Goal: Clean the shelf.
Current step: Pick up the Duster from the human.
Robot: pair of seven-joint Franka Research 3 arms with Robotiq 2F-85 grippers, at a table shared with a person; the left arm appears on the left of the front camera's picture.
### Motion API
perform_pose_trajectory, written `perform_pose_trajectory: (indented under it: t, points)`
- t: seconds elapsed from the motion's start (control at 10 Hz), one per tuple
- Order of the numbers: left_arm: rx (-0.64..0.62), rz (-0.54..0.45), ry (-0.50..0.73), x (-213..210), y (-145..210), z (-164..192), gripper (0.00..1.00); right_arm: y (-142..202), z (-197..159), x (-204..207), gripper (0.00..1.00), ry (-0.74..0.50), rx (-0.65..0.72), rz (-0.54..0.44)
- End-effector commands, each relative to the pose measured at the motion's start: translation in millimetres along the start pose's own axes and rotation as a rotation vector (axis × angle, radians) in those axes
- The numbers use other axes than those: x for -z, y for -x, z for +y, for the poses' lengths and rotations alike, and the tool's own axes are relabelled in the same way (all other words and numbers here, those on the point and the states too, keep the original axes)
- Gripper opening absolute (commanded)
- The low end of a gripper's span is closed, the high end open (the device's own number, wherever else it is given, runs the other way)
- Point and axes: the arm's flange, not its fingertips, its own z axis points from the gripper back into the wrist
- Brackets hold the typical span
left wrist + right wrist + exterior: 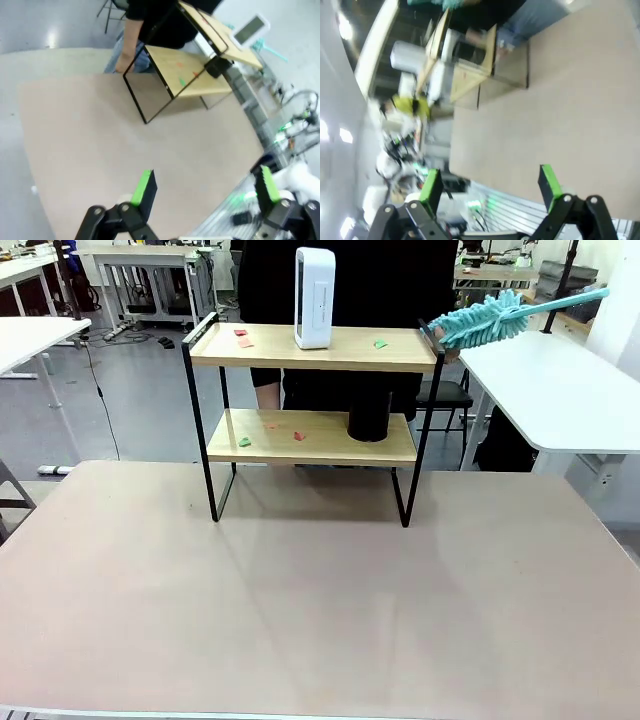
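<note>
**Risks at the shelf before cleaning is begun**

The shelf (350,352) is placed at the far middle of the table (320,590), with a person (380,280) standing just behind it. The left gripper (205,187) and the right gripper (490,185) are both seen with the jaws wide apart and nothing between them. Both hang above the near part of the table, well apart from the shelf.

On the top board a tall white device (313,298) stands upright near the middle. Small coloured scraps (243,338) lie to its left, and one green scrap lies to its right. On the lower board a black cylinder (370,415) stands at the right, and more scraps (298,436) lie at the left. A teal duster (485,322) is held at the right end of the top board. What holds its handle cannot be told.

Several things could go wrong from here:

- The device looks tall and narrow, so it could be tipped over by a sweep of the duster along the top board.
- The scraps are probably very light. They could be pushed over the far edge or onto the floor and not be collected.
- The cylinder could be knocked over if the lower board is swept from the left.
- The frame looks thin, so the whole shelf might be shifted by a hard push.
- If a gripper is brought in to help, a collision with the duster or with the person should be watched for.
</note>
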Motion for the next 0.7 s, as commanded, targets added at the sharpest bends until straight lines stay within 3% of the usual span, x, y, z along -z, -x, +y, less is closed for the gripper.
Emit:
perform_pose_trajectory:
  t: [0.0, 0.2, 0.3, 0.4, 0.6]
  points:
    - [-0.098, -0.091, 0.102, 32.9, 21.8, 35.9, 1.00, 5.5, -56.5, -9.1, 1.00, -0.089, 0.087, -0.152]
    - [-0.222, -0.152, 0.104, 46.4, 56.9, 65.2, 1.00, 14.3, -103.3, -12.8, 1.00, -0.057, 0.194, -0.294]
    - [-0.298, -0.147, 0.031, 51.6, 60.1, 70.8, 1.00, 20.0, -106.3, -6.5, 1.00, 0.073, 0.169, -0.332]
    - [-0.208, -0.140, 0.091, 32.1, 54.2, 64.6, 1.00, 10.9, -94.5, -46.9, 1.00, -0.048, 0.209, -0.235]
    - [-0.208, -0.140, 0.091, 32.1, 54.2, 64.6, 1.00, 10.9, -94.5, -46.9, 1.00, -0.048, 0.209, -0.235]
